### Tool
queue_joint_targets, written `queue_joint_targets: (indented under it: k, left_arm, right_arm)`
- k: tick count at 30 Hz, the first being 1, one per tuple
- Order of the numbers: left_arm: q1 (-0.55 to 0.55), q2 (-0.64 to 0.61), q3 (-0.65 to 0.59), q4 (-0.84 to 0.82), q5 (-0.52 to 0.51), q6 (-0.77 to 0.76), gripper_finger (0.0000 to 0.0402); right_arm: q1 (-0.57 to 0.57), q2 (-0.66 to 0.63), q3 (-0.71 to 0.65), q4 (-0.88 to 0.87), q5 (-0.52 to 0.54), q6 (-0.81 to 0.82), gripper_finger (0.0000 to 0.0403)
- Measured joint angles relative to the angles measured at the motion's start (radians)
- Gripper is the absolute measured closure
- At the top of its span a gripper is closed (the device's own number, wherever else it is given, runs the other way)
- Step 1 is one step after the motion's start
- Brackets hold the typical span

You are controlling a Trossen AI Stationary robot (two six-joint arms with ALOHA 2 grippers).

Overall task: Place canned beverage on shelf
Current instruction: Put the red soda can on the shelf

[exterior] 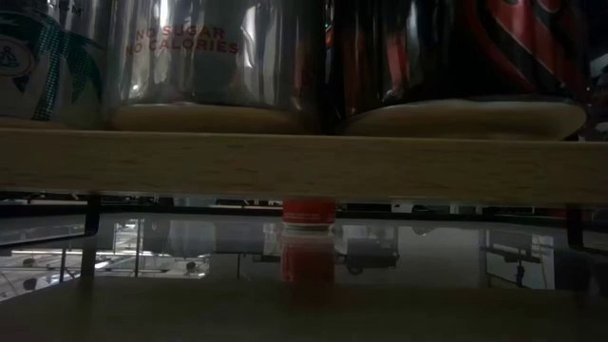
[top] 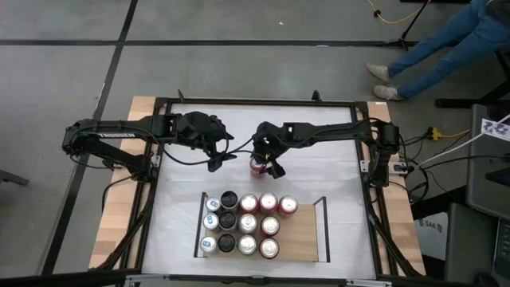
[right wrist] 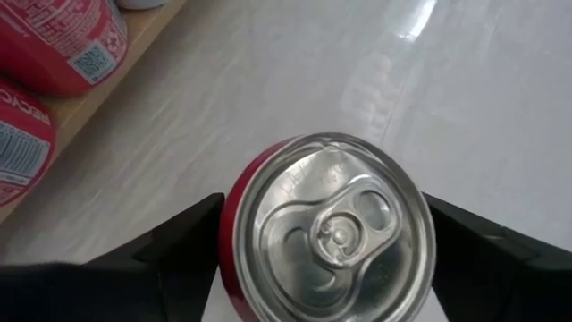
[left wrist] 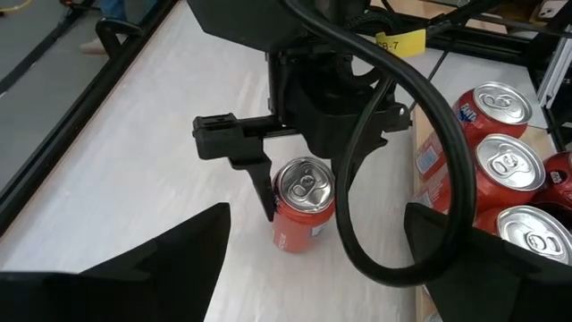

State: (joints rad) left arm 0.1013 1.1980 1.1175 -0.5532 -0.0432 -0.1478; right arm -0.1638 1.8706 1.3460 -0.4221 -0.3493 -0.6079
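One red can (top: pixel 259 165) is seen standing upright on the white desk (top: pixel 335 151), just beyond the far long edge of the shelf (top: pixel 303 239) and apart from it. The right hand (top: pixel 264 165) is positioned straight over this can, its two fingers (right wrist: pixel 179 241) spread apart and set on either side of the can's body; whether they press the can cannot be told. The left hand (top: pixel 219 162) is held above the desk just beside the can, on the side away from the right arm, with its fingers apart and nothing between them. Thirteen cans (top: pixel 248 224) are grouped on the shelf, filling its left part in rows; the part of the light-wood panel nearer its right rail (top: pixel 325 227) is bare.
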Motion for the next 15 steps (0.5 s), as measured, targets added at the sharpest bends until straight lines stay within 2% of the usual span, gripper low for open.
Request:
queue_joint_targets:
  k: [6, 15]
  left_arm:
    - [0.0, 0.0, 0.0, 0.0, 0.0, 0.0, 0.0075]
    - [0.0, 0.0, 0.0, 0.0, 0.0, 0.0, 0.0075]
  right_arm:
    - [0.0, -0.001, 0.0, -0.004, -0.001, 0.005, 0.0124]
    - [0.0, -0.035, 0.0, -0.099, 0.005, 0.088, 0.0121]
